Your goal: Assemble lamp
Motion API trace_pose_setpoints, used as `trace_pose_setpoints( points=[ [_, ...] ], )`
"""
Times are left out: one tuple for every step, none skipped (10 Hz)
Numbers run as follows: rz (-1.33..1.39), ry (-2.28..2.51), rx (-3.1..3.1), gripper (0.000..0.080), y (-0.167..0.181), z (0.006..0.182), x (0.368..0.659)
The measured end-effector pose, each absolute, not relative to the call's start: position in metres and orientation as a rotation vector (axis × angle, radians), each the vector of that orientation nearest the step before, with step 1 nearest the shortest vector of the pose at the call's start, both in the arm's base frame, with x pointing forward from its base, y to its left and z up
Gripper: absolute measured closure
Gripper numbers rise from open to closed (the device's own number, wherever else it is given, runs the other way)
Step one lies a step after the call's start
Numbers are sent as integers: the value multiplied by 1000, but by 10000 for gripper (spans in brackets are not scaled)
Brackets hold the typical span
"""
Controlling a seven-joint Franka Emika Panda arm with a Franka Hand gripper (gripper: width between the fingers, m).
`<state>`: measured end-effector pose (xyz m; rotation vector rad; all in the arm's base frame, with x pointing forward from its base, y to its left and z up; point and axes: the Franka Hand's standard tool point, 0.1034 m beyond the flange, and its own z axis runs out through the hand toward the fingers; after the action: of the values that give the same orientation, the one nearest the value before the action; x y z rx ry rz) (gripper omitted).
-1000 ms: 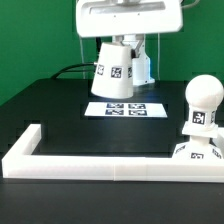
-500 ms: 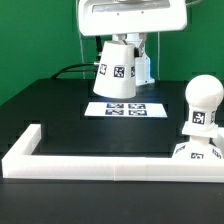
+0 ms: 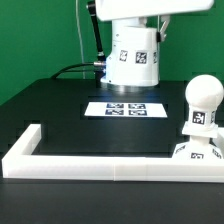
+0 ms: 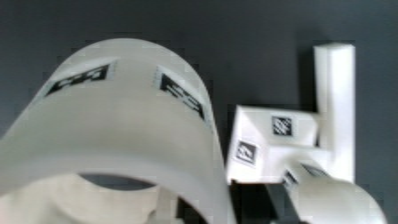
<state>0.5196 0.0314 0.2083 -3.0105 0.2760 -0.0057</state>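
Observation:
The white truncated-cone shade (image 3: 133, 57) with black-and-white tags hangs in the air above the table's back, tilted. My gripper (image 3: 136, 28) is shut on the shade's upper part, and one fingertip shows at the shade's right edge. The shade also fills much of the wrist view's left half. The flat square base (image 3: 200, 152) stands at the exterior view's right, with the ball-shaped bulb (image 3: 205, 97) upright on it. The base with its tags also shows past the shade in the wrist view (image 4: 276, 138). The shade is to the left of the bulb and higher than it, well apart.
The marker board (image 3: 125, 108) lies flat on the black table below the shade. The long white bar frame (image 3: 100, 165) runs along the table's front and up the left side; a stretch of it shows in the wrist view (image 4: 333, 85). A green wall stands behind.
The gripper has risen and moved to the exterior view's right with the shade in it. The base and bulb have not moved.

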Motion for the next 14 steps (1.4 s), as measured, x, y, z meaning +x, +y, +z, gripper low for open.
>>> trace_pose_setpoints(
  points=[
    [10, 285, -3004, 755, 39, 220, 532],
    [40, 322, -3001, 755, 45, 227, 545],
    [100, 363, -3002, 755, 45, 223, 545],
    [101, 358, -3003, 755, 45, 222, 545],
    [102, 358, -3004, 755, 45, 222, 544],
    [104, 358, -3004, 755, 45, 221, 544],
    [98, 356, -3003, 755, 48, 223, 546],
    [72, 329, -3003, 755, 59, 230, 554],
    [46, 324, -3001, 755, 69, 235, 563],
    [28, 329, -2998, 755, 80, 239, 571],
    [12, 333, -2994, 755, 87, 244, 578],
    [-3, 342, -2990, 755, 93, 249, 586],
    [-11, 370, -2984, 755, 103, 251, 595],
    [-12, 374, -2983, 755, 112, 249, 599]
  ],
)
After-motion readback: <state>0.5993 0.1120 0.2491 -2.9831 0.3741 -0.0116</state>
